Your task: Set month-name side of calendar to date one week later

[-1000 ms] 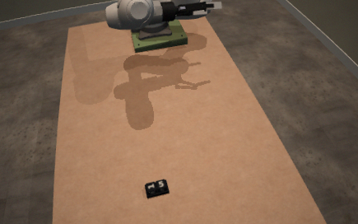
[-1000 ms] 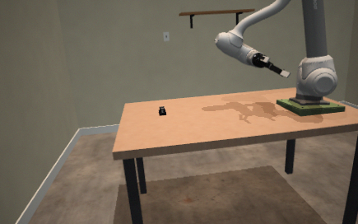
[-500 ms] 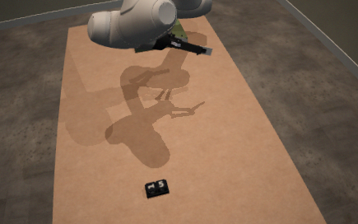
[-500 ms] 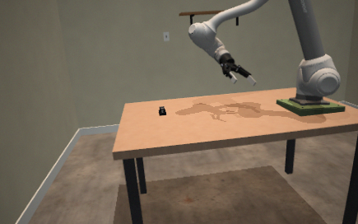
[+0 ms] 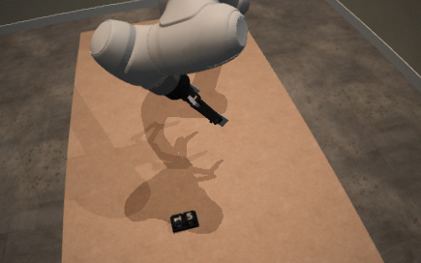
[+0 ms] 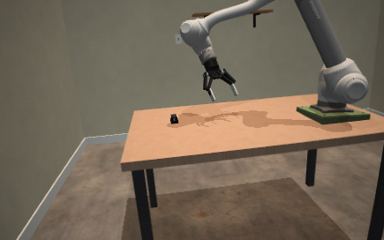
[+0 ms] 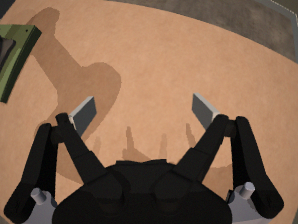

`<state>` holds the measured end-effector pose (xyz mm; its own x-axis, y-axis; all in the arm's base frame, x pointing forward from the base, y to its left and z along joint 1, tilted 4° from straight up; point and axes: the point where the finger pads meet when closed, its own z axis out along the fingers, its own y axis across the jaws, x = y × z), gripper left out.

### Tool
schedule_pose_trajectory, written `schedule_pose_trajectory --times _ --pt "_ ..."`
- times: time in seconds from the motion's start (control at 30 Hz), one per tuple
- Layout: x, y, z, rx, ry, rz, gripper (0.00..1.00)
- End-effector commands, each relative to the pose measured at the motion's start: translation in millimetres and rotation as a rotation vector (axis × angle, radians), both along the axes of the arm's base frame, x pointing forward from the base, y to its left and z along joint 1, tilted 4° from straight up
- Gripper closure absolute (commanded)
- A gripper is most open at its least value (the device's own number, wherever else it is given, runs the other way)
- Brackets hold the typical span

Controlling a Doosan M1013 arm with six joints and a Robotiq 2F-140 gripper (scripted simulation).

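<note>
A small black calendar tray (image 5: 185, 227) (image 6: 173, 122) sits near one end of the table and holds two dark cubes. In the top view the left cube (image 5: 178, 219) shows a 1 lying on its side and the right cube (image 5: 191, 218) shows a 5. I cannot read the month's name. My gripper (image 6: 221, 93) (image 7: 143, 103) is open and empty. It hangs high above the table, well apart from the tray and toward the table's middle. In the top view only one finger (image 5: 214, 116) shows below the arm. The tray does not show in the wrist view.
The wooden table (image 5: 277, 160) (image 6: 261, 132) (image 7: 166, 50) stands on dark legs over a stone floor. The arm's green base plate (image 6: 332, 115) (image 7: 13, 56) sits at the far end. The arm's large elbow (image 5: 170, 39) hides part of the table in the top view. A wall shelf (image 6: 254, 13) hangs behind.
</note>
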<state>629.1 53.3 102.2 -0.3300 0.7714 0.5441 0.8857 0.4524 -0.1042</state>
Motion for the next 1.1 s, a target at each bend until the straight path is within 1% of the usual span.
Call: schedule_pose_trajectory --times 0.0,0.07,0.1,0.13,0.17,0.23,0.27,0.3,0.33,0.37,0.4,0.43,0.47,0.53,0.6,0.67,1.07 --pt "63.3 -32.8 -11.3 -0.165 -0.018 -0.046 0.00" --pt "67.0 -34.5 -11.9 -0.165 -0.018 -0.046 0.00" --pt "106.3 -53.5 -14.2 -0.252 -0.045 -0.083 0.00" --pt "106.3 -53.5 -14.2 -0.252 -0.045 -0.083 0.00" --pt "134.3 -66.5 -14.3 -0.322 -0.072 -0.116 0.00" --pt "134.3 -66.5 -14.3 -0.322 -0.072 -0.116 0.00" --pt "142.8 -70.3 -14.6 -0.329 -0.075 -0.120 0.00" --pt "175.9 -84.7 -13.4 -0.395 -0.106 -0.156 0.00" --pt "175.9 -84.7 -13.4 -0.395 -0.106 -0.156 0.00" --pt "204.8 -96.7 -11.1 -0.450 -0.136 -0.189 0.00" --pt "204.8 -96.7 -11.1 -0.450 -0.136 -0.189 0.00" --pt "229.3 -106.4 -8.4 -0.494 -0.164 -0.219 0.00" --pt "229.3 -106.4 -8.4 -0.494 -0.164 -0.219 0.00" --pt "264.4 -119.7 -3.0 -0.555 -0.206 -0.264 0.00" --pt "282.6 -126.2 0.4 -0.585 -0.230 -0.288 0.00" --pt "288.0 -128.1 1.6 -0.594 -0.237 -0.296 0.00" --pt "288.3 -128.2 1.6 -0.595 -0.238 -0.296 0.00"
